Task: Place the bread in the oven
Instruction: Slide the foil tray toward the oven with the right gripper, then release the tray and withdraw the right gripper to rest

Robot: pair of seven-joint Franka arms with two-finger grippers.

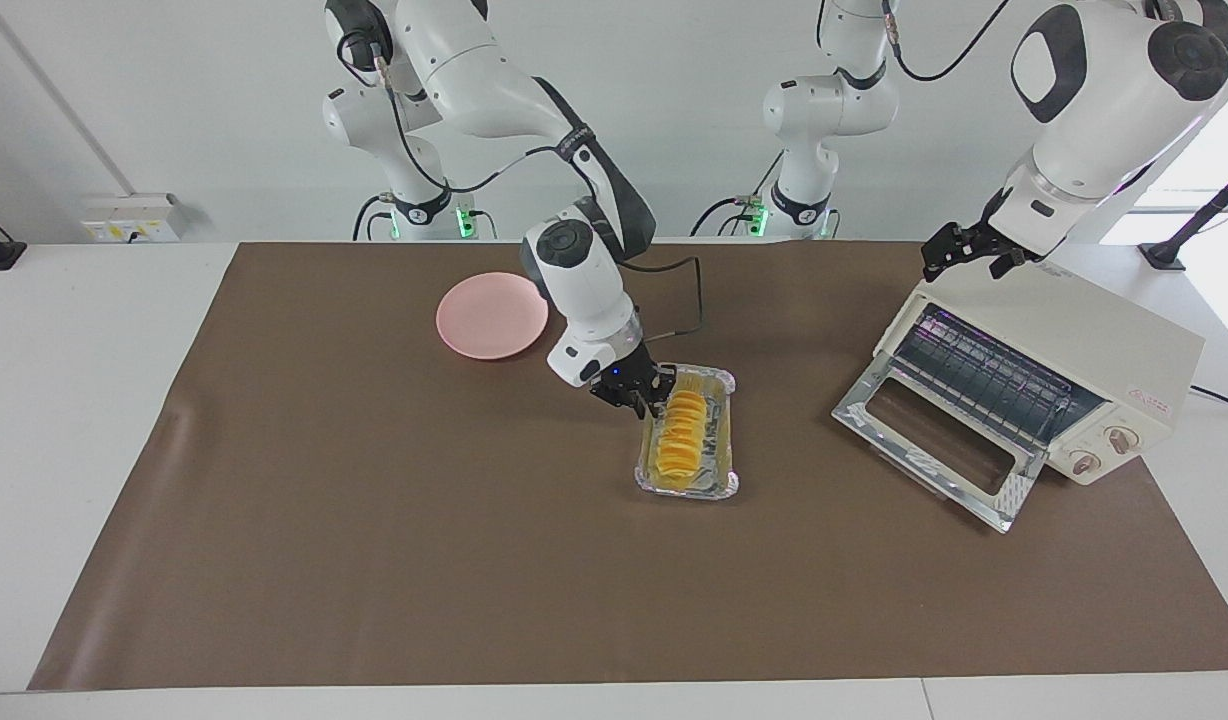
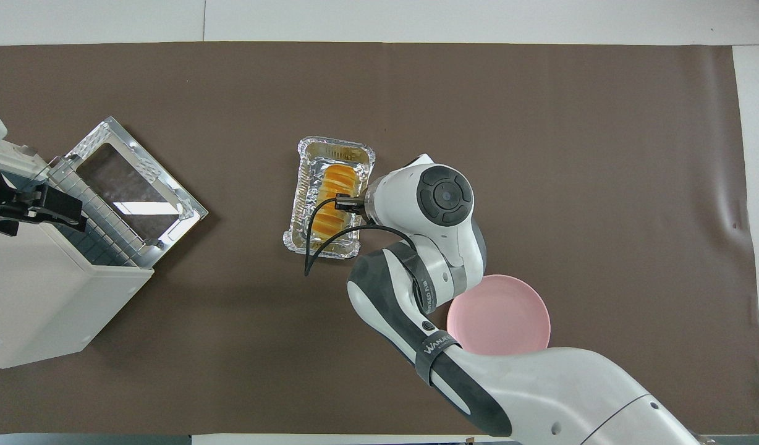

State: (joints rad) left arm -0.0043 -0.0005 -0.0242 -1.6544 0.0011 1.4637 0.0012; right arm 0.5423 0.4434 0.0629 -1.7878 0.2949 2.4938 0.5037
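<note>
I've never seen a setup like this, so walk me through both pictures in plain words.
These are two robot arms at a table covered by a brown mat. One picture looks at them from across the table; the other looks down from above their own end.

The right gripper is down at the bread, a yellow loaf lying in a foil tray; whether it grips is unclear. The left gripper is over the top of the oven, whose glass door hangs open. A pink plate sits nearer to the robots than the tray.
</note>
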